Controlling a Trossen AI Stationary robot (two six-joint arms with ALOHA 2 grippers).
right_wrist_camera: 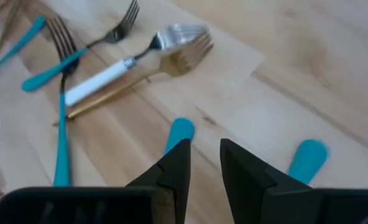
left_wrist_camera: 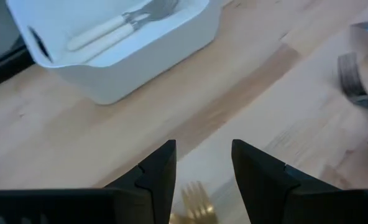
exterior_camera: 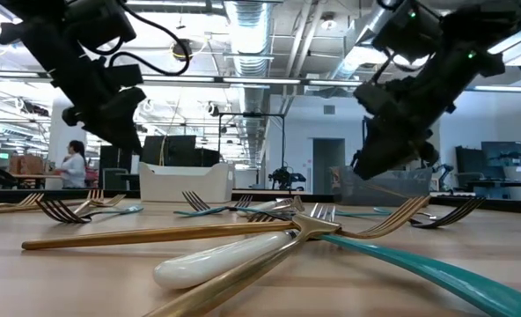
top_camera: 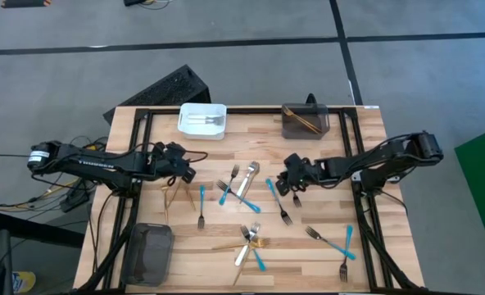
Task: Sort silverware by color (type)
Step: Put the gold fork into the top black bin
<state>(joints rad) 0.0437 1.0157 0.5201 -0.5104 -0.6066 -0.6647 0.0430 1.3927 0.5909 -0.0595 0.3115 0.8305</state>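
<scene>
A: What do you read at the right tool (top_camera: 290, 182)?

B: From my screen, its fingers (right_wrist_camera: 174, 168) stand a little apart with nothing between them; it hangs low over the bench (top_camera: 324, 254), right of centre; a blue-handled piece (right_wrist_camera: 179, 132) pokes out just beyond the fingertips, and a second blue handle end (right_wrist_camera: 308, 154) lies beside it (I can't tell whether either touches the tool).

A: And the left tool (top_camera: 179, 164)?

B: Its fingers (left_wrist_camera: 157, 174) are apart too, gripping nothing; it sits over the left side of the bench, near the white bin (top_camera: 202, 120); gold fork tines (left_wrist_camera: 196, 200) show right below the gap.

A: Where's the silverware?

B: Most of it is loose across the middle of the bench; a white-handled piece (right_wrist_camera: 102, 81) lies over a gold fork (right_wrist_camera: 171, 62) ahead of the right tool, with dark-tined forks on blue handles (right_wrist_camera: 62, 93) crossing beside them; another cluster of gold, white and blue (top_camera: 251, 240) lies nearer the front edge, and a blue-handled pair (top_camera: 341, 244) sits towards the front right corner.

A: Anything sorted already?

B: The white bin holds two white-handled pieces (left_wrist_camera: 106, 32); the dark bin at the far right (top_camera: 305, 120) holds gold ones; a second dark bin (top_camera: 148, 252) rests at the front left corner (contents not clear to me).
</scene>
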